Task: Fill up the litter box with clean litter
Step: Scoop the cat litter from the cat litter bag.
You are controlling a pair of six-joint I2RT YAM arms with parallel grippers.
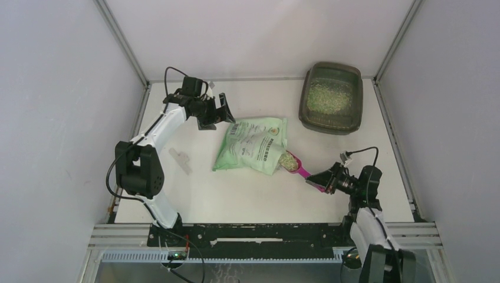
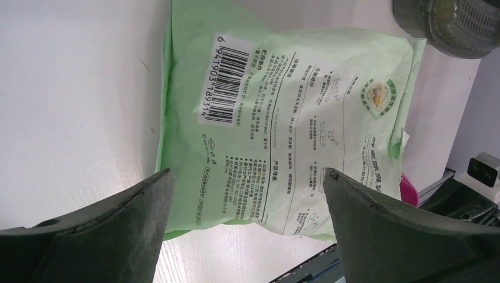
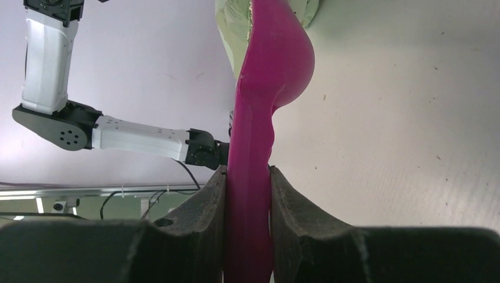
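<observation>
The litter box [image 1: 331, 127] is showing dark grey-brown, the clean litter [image 1: 327, 97] pale greenish-beige. The bag [image 2: 277, 118] is showing light green with a black-and-white barcode [image 2: 227, 79]; the scoop [image 3: 262, 135], magenta; the surface [image 1: 236, 194], white.

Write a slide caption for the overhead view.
Right claw grips a magenta scoop loaded with clean litter at the mouth of the green bag; left claw open nearby; litter box partly filled.

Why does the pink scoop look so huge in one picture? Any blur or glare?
Right wrist view: the scoop sits close to the lens, so it looms, with a sheen. Left wrist view: the bag is sharp, the table beside it washes out white. Top view: even light, faint shadows.
</observation>
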